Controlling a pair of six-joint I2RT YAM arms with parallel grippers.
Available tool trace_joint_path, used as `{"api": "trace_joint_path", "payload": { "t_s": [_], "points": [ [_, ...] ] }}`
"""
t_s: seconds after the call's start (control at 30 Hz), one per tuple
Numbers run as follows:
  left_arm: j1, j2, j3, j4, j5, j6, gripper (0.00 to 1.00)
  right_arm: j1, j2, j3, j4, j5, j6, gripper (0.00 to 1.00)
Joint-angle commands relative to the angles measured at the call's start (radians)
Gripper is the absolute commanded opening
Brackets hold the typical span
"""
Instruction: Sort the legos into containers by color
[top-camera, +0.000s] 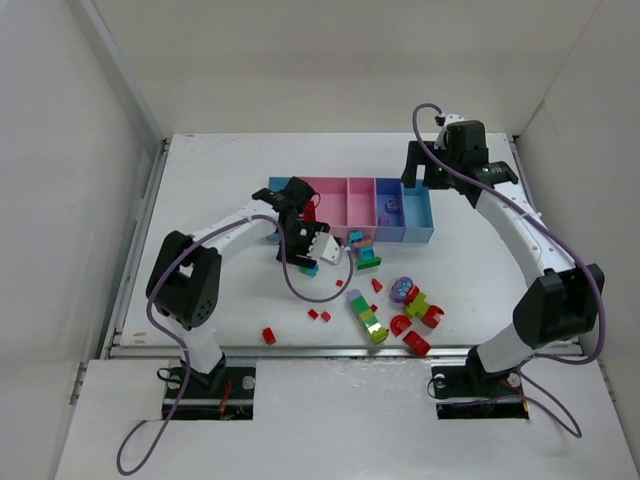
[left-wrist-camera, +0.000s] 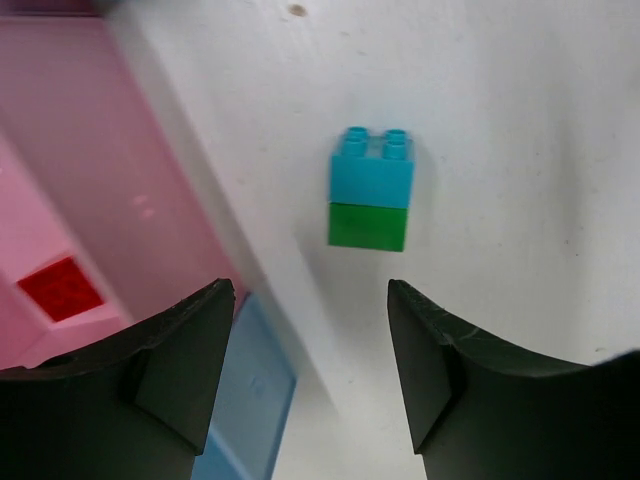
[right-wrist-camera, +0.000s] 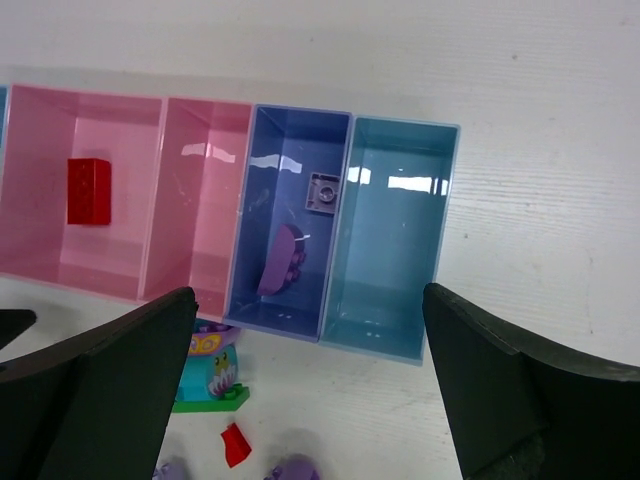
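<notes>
Left gripper (left-wrist-camera: 310, 297), black jaws parted and empty, teal-on-green plastic brick stack (left-wrist-camera: 369, 195) on the white table (left-wrist-camera: 520, 150) beyond them, right gripper (right-wrist-camera: 308, 300) spread wide above the row of joined shallow plastic bins (right-wrist-camera: 345, 200), red brick (right-wrist-camera: 88, 190) in the wide pink bin, purple pieces (right-wrist-camera: 283, 258) in the purple-blue one.

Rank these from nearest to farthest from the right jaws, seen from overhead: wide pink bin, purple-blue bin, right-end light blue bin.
1. light blue bin, row's right end.
2. purple-blue bin, next one leftward.
3. wide pink bin, farther left still.
</notes>
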Motion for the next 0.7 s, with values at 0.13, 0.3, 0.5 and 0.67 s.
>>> {"api": "trace_joint_path", "payload": {
  "t_s": [0.13,0.3,0.5,0.67],
  "points": [
    [-0.014,0.017,-0.116,0.047,-0.035,0.173,0.61,0.015,-0.012,0.005,0.054,0.024,-0.029,1.00],
    [-0.025,0.068,-0.105,0.121,-0.026,0.107,0.61,0.015,-0.021,-0.004,0.054,0.024,-0.029,1.00],
    [-0.053,0.128,-0.077,0.115,-0.035,0.039,0.57,0.015,-0.030,-0.014,0.054,0.024,-0.029,1.00],
    [-0.053,0.103,-0.122,0.124,-0.024,0.040,0.27,0.015,-0.030,-0.014,0.054,0.024,-0.029,1.00]
  ]
}}
